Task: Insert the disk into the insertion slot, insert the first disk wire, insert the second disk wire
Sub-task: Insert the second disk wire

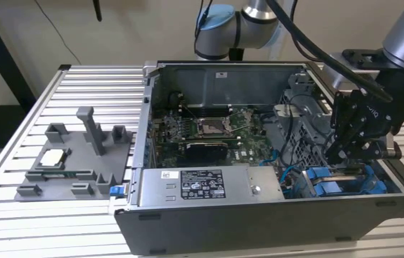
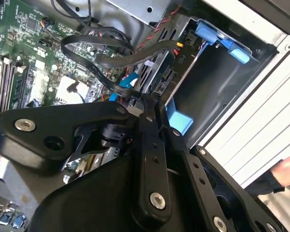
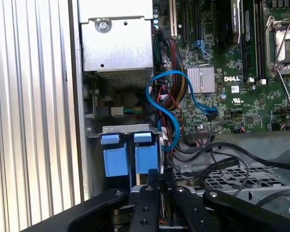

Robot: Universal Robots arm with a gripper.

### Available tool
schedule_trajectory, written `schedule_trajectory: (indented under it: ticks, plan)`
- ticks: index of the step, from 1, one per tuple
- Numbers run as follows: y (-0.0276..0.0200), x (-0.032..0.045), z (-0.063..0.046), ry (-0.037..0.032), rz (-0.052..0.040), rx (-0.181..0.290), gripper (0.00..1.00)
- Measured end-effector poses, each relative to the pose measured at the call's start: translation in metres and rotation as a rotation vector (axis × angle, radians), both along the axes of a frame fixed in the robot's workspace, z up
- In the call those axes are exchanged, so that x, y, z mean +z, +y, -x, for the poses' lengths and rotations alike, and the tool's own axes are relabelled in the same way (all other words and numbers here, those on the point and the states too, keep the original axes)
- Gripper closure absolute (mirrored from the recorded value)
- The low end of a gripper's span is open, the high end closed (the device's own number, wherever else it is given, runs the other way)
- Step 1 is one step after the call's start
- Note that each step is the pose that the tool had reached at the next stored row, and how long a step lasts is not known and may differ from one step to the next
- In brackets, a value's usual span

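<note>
Gripper (image 2: 141,104) low inside the computer case (image 1: 259,226), fingers pressed together on the end of a black wire (image 2: 101,60); no gap between the fingers in the second wrist view, and the same narrow pinch in the first wrist view (image 3: 154,181). From the fingertips, looping of the black wire away over the motherboard (image 3: 222,58). Directly under the gripper, the insertion slot (image 3: 125,129), a grey sheet-metal bay in the case corner at the exterior view's right (image 1: 374,185). Inside this slot, the disk (image 3: 147,159), recognised by its bright blue frame; silver body mostly hidden, so hard to tell how deep in the bay. Just beside the slot, a blue cable (image 3: 169,106) curling over the board edge. Further along the front wall of the case, toward the exterior view's left, a grey box with a white sticker (image 1: 202,185). Outside the case, well apart at the exterior view's left, a grey plastic fixture (image 1: 73,161) on the slatted metal table (image 1: 15,226).
</note>
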State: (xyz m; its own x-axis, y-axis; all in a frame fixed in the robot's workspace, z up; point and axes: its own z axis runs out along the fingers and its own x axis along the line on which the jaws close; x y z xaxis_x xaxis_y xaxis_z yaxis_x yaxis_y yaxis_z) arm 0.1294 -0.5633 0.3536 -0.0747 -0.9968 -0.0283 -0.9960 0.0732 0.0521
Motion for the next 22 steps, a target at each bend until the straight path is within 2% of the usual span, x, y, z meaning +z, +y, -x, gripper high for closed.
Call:
schedule_trajectory:
  ticks: [2, 3, 5, 6, 8, 10, 12, 19, 22]
  plan:
    - [0.0, -0.0005, 0.0, -0.0048, 0.0001, 0.0, 0.84]
    - [0.0, -0.0009, 0.0, -0.0125, 0.0, 0.0, 0.84]
    - [0.0, -0.0017, 0.0, -0.0342, -0.0002, 0.002, 0.84]
    - [0.0, -0.0021, 0.0, -0.0421, -0.0002, 0.003, 0.84]
    - [0.0, -0.0033, 0.0, -0.0544, 0.0001, 0.006, 0.84]
    - [0.0, -0.0045, -0.0003, -0.0639, -0.0001, 0.009, 0.84]
    - [-0.0005, -0.0048, -0.0006, -0.0674, -0.0001, 0.011, 0.84]
    - [-0.0054, -0.0054, -0.0037, -0.0678, -0.0004, 0.018, 0.84]
    - [-0.0056, -0.0062, -0.0041, -0.0704, -0.0002, 0.02, 0.84]
